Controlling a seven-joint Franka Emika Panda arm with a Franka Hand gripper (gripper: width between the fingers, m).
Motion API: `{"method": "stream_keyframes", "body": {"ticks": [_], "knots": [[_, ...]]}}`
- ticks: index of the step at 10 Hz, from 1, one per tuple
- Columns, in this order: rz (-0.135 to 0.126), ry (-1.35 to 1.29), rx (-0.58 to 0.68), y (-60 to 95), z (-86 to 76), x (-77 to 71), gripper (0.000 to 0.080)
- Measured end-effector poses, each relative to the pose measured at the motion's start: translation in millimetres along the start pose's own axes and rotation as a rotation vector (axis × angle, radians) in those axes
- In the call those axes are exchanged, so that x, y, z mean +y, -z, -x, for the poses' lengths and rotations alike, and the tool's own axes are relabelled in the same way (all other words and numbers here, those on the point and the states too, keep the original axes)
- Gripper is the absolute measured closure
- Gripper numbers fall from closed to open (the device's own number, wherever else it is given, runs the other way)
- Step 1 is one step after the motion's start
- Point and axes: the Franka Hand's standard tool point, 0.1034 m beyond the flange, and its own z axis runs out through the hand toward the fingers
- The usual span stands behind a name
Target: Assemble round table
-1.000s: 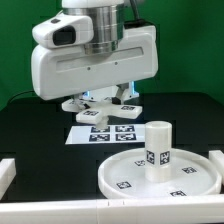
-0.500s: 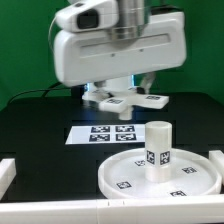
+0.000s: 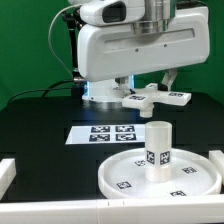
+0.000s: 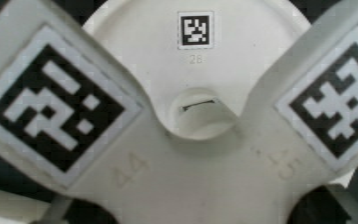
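Observation:
My gripper (image 3: 142, 90) is shut on the white cross-shaped piece (image 3: 152, 98) and holds it in the air, behind and above the leg. The piece's tagged arms stick out in several directions. In the wrist view the cross-shaped piece (image 4: 190, 110) fills the frame with large tags on its arms, and my fingertips show at the bottom left and bottom right. The large rimmed round disc (image 3: 125, 178) lies on the table at the front. The short cylinder leg (image 3: 157, 148) stands upright on it, with a tag on its side.
The marker board (image 3: 108, 132) lies flat on the black table between the arm and the disc. Low white border pieces stand at the front left (image 3: 8, 172) and at the right edge (image 3: 216, 160). Cables (image 3: 62, 60) hang behind the arm.
The arm has moved toward the exterior view's right, carrying the cross-shaped piece with it. The disc and the leg have not moved.

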Motion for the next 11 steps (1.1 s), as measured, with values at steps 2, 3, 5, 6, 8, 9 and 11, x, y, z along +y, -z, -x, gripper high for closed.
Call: {"method": "stream_keyframes", "body": {"ticks": [2, 3, 5, 6, 8, 9, 11], "knots": [[0.001, 0.004, 0.003, 0.0, -4.9, -2.1, 0.0348], [0.002, 0.005, 0.006, 1.0, -10.9, -3.3, 0.0348], [0.001, 0.002, 0.008, -2.3, -14.1, -11.2, 0.0348], [0.0, 0.004, 0.004, -5.7, -13.6, -12.1, 0.0348], [0.001, 0.008, 0.004, -12.4, -15.6, -17.2, 0.0348], [0.001, 0.009, 0.002, -13.7, -14.6, -18.0, 0.0348], [0.001, 0.01, 0.001, -14.4, -14.0, -16.8, 0.0348]]}}
